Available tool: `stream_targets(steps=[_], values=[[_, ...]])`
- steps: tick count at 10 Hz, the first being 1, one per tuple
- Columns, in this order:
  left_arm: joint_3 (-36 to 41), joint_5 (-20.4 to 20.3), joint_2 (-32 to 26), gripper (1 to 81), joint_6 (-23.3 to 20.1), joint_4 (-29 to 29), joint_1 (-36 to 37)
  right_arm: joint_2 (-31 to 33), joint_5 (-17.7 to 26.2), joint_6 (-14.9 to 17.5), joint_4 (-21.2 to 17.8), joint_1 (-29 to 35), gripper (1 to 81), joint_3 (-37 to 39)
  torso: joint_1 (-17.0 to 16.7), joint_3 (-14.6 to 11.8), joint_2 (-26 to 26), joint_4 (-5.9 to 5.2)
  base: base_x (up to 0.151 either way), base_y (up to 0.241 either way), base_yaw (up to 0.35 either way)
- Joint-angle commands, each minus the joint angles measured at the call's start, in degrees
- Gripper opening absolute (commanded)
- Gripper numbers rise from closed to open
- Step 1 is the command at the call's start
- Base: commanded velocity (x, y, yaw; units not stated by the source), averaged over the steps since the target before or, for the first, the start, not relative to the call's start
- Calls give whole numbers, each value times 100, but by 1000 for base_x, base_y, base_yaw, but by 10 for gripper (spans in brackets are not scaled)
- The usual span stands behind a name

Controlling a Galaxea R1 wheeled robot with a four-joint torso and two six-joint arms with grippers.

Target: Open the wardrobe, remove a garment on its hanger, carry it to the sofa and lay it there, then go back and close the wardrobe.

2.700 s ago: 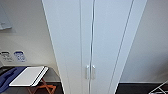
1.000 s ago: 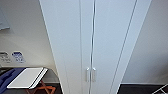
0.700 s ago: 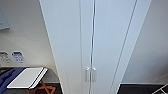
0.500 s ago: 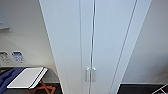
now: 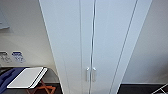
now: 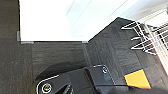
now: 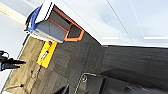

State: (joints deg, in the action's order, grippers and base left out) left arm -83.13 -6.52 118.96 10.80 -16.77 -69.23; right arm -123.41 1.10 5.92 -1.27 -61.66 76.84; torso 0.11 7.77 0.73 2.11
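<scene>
The wardrobe [image 5: 92, 45] stands dead ahead in the head view, tall and white, both doors shut flush, the seam running straight down the middle. The two small handles [image 5: 90, 74] sit side by side low on the doors, untouched. To the left, a white-topped stool [image 5: 27, 77] with orange legs stands by the wall, with something blue [image 5: 6, 77] beside it. From the left wrist, the wardrobe's base meets dark carpet [image 6: 57, 55], with a white wire rack [image 6: 147, 35] off to one side. As for the pincers, the left one is open; I can't tell how the right one is set. By my reckoning the job is at its very start: doors not yet opened, garment presumably inside, and the fetching, carrying, laying on the sofa and closing all remain.
</scene>
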Motion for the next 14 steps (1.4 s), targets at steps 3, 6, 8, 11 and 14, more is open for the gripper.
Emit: stream_targets(steps=[3,6,8,11,14], values=[[1211,773,-908,811,27,-327,2688,815,312,-187,-189,2177,811,-1233,0,2,0,0,0,0,0],[1193,2062,-498,811,45,103,4228,754,382,-520,-172,3031,811,-1173,7,6,-6,0,0,0,0],[1001,2462,39,811,54,227,4861,587,751,-776,-154,3549,811,-1058,7,11,-11,0,0,0,0],[544,2480,796,811,54,543,5221,34,778,-1137,-154,4077,811,-707,13,17,-15,0,0,0,0],[35,2472,1410,811,194,579,5336,-809,918,-1208,-198,4279,811,-6,20,22,-19,0,0,0,0]])
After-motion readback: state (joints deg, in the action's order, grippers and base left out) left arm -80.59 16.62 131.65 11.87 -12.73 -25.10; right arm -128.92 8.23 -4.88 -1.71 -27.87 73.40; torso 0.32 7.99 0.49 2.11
